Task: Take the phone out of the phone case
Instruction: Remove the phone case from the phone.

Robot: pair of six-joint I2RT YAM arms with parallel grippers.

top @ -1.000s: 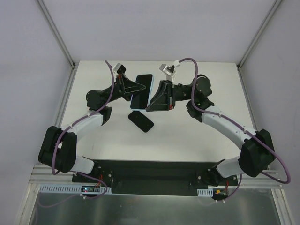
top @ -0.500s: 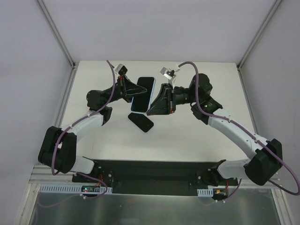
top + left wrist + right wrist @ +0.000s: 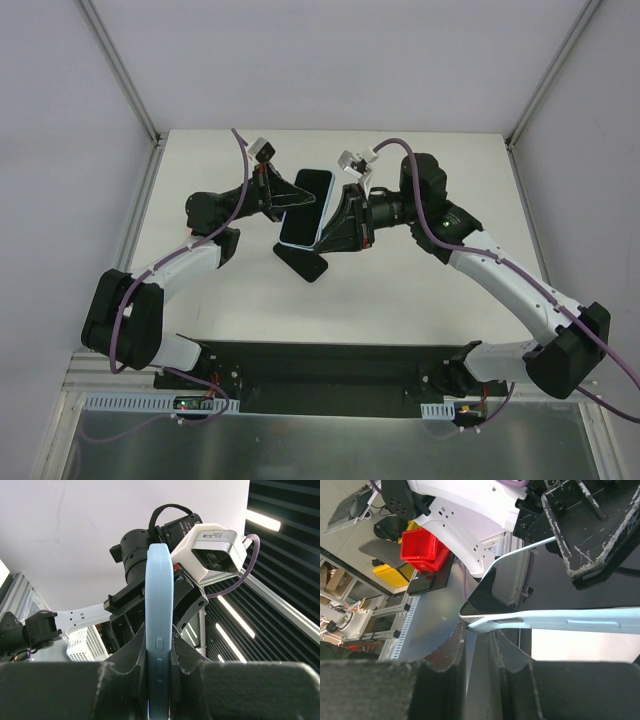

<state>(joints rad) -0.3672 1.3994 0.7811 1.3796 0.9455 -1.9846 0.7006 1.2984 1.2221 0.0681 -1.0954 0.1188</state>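
I hold the case [image 3: 159, 595], with the phone [image 3: 305, 208] in it, in the air above the bench [image 3: 430, 290], between my two arms. My left tool [image 3: 284, 199] is clamped on one long edge, a finger on each broad side. It works as a vise, fixing the case edge-on with its side buttons towards my left wrist camera. My right tool [image 3: 325, 237] comes in from the opposite side and pinches a corner, which I judge the easiest place to peel a case lip back. In the right wrist view the tips barely overlap that corner, so I can't say whether they bite only the lip or the glass as well. Held aloft, the phone has room to come free. A dark slab [image 3: 302, 262] lies on the bench below.
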